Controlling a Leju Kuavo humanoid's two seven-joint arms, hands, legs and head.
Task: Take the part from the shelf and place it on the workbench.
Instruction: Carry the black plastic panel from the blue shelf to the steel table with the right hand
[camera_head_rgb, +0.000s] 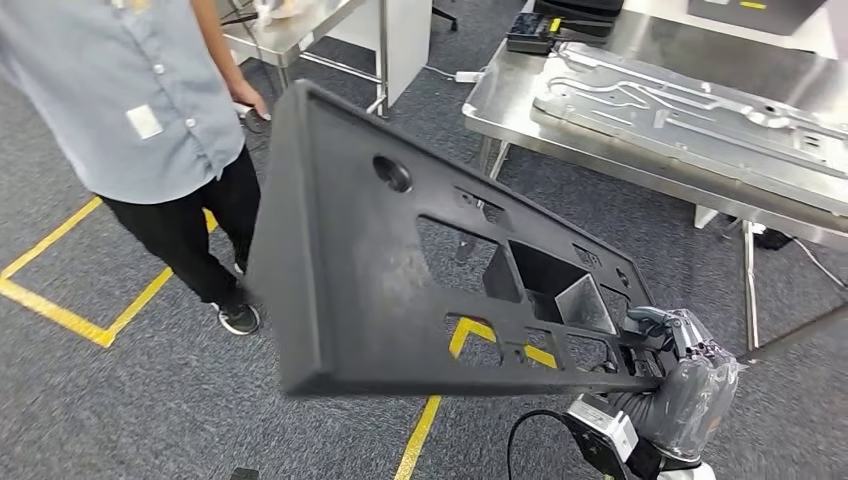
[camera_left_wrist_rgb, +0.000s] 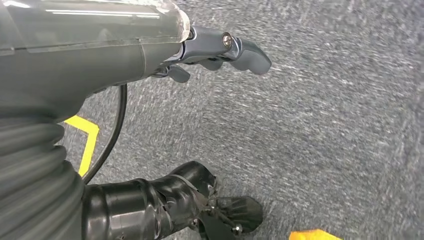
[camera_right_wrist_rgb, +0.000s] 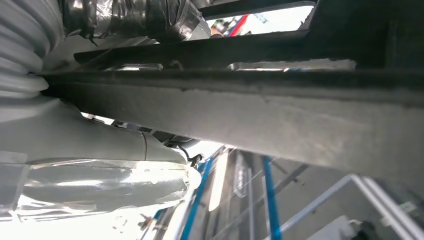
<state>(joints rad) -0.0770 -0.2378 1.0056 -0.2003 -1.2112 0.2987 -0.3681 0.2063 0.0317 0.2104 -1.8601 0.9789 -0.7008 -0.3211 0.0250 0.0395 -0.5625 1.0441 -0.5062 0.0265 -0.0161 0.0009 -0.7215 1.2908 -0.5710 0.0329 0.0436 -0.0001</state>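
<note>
The right hand (camera_head_rgb: 690, 375) gripped one black part (camera_head_rgb: 400, 270) by its lower corner, fingers (camera_head_rgb: 655, 322) wrapped over the rim, and held the part tilted in the air above the carpeted floor (camera_head_rgb: 110, 400). One steel table (camera_head_rgb: 520, 100) stood ahead on the right, bearing one stamped metal panel (camera_head_rgb: 690, 110); its near edge lay apart from the part. One person (camera_head_rgb: 150, 110) stood close to the part's far corner. The left hand (camera_left_wrist_rgb: 220, 50) hung over the floor, fingers loosely curled around nothing.
</note>
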